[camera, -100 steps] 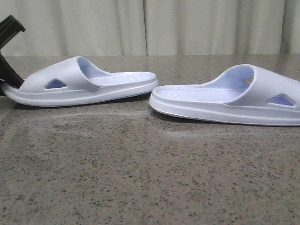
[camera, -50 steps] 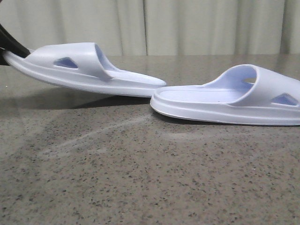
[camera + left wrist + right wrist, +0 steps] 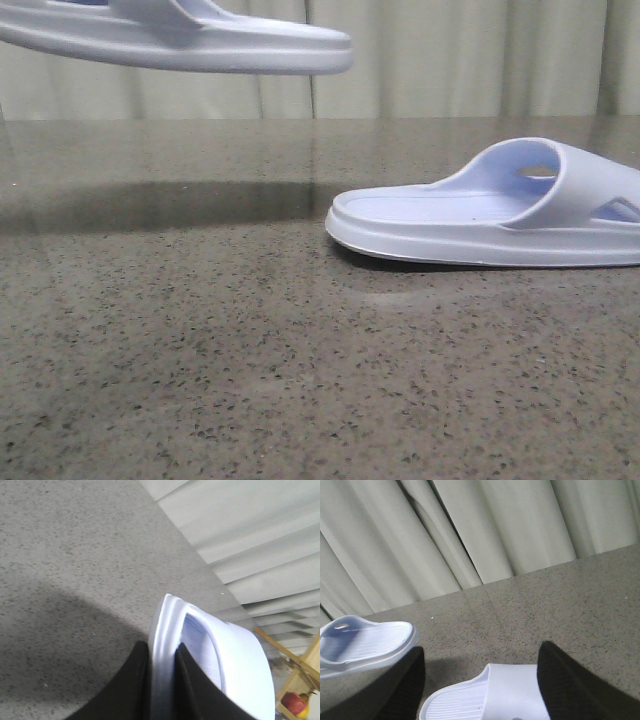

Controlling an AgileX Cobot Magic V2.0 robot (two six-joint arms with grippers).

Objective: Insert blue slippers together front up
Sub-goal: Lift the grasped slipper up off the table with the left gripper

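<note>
Pale lavender-blue foam slide [image 3: 190, 40], cut off by the frame, hangs pinched in the left gripper [image 3: 162, 680]; right gripper [image 3: 480, 690] straddles its spread-open fingers over the other slide [image 3: 490, 215].

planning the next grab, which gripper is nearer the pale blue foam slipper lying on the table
Right. The right gripper hangs open directly over the pale blue foam slipper on the table; the left gripper holds the other slipper aloft.

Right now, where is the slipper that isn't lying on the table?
In the front view the lifted slipper hangs in the air at upper left, clamped in the left fingers, above the table and left of the resting slipper.
</note>
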